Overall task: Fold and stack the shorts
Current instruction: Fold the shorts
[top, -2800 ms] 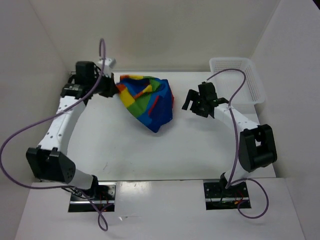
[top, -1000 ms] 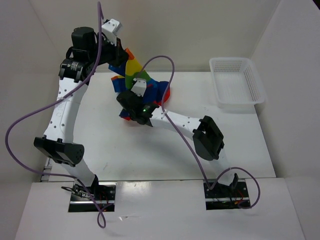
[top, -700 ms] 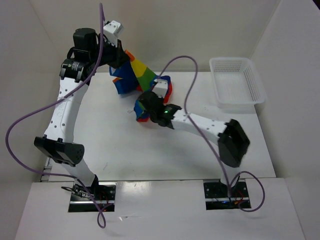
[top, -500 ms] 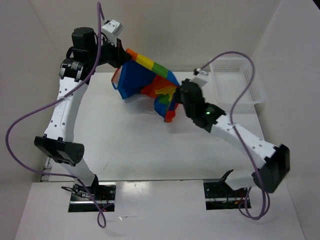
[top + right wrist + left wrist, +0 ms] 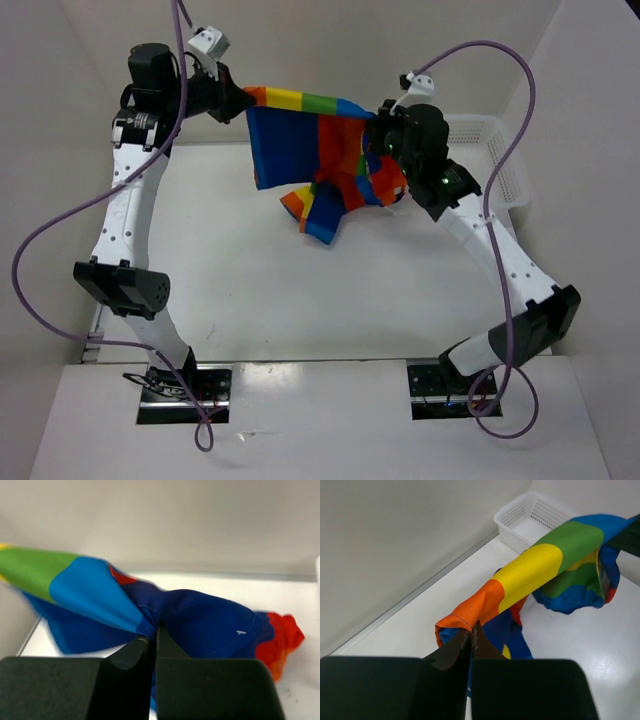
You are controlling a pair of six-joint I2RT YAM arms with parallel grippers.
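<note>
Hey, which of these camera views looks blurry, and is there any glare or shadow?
Right wrist view: the shorts are smeared, worst at the green end on the left. Left wrist view: the stripes look crisp. Top view: even light, a faint shadow on the table beneath the cloth, a reflective sheen on the near ledge.

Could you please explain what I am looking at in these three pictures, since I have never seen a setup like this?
These are two robot arms bolted to the near edge of a white table. The wide picture comes from a fixed camera above and behind them. The other two come from small cameras on each wrist, so the dark shapes at the bottom are that arm's own fingers. The left gripper and right gripper each pinch one end of the rainbow-striped shorts, holding them stretched in the air above the table, the rest hanging down. A white plastic basket stands at the far right.
</note>
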